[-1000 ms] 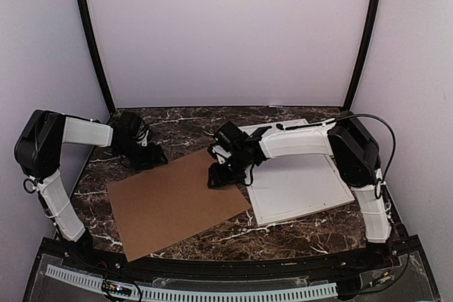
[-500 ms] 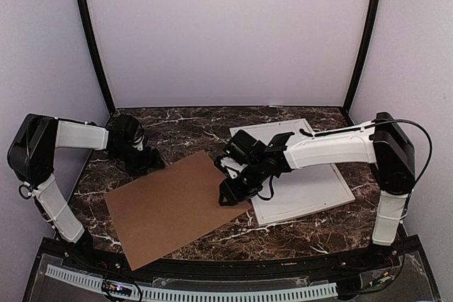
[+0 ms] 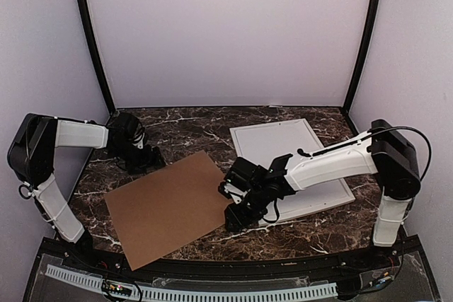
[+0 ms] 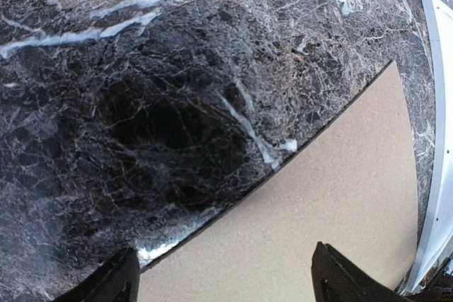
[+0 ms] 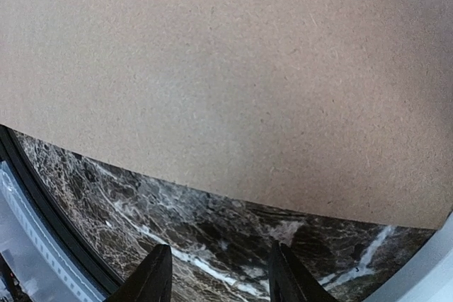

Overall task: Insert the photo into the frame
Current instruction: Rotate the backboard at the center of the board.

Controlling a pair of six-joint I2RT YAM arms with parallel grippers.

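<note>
The photo is hidden in every view. The white frame [image 3: 279,139] lies flat on the right of the marble table, and its inside looks white. Its rail [image 4: 440,139] shows at the right edge of the left wrist view. A brown cardboard sheet [image 3: 170,206] lies left of the frame. My left gripper [image 3: 148,163] stands open at the sheet's far-left edge, fingertips spread wide [image 4: 226,284] above the cardboard [image 4: 340,203]. My right gripper [image 3: 236,218] is open and empty beside the sheet's near-right corner, over bare marble [image 5: 221,274], just off the cardboard edge [image 5: 226,68].
A black rail [image 3: 212,263] runs along the table's near edge and also shows at the lower left of the right wrist view [image 5: 28,203]. Black posts [image 3: 92,40] and pale walls close in the back and sides. The right forearm [image 3: 333,164] lies across the frame.
The right arm has swung from the cardboard's far-right corner down to its near-right corner. The left gripper has opened wider and drawn back slightly; the cardboard has shifted a little toward the table's near edge.
</note>
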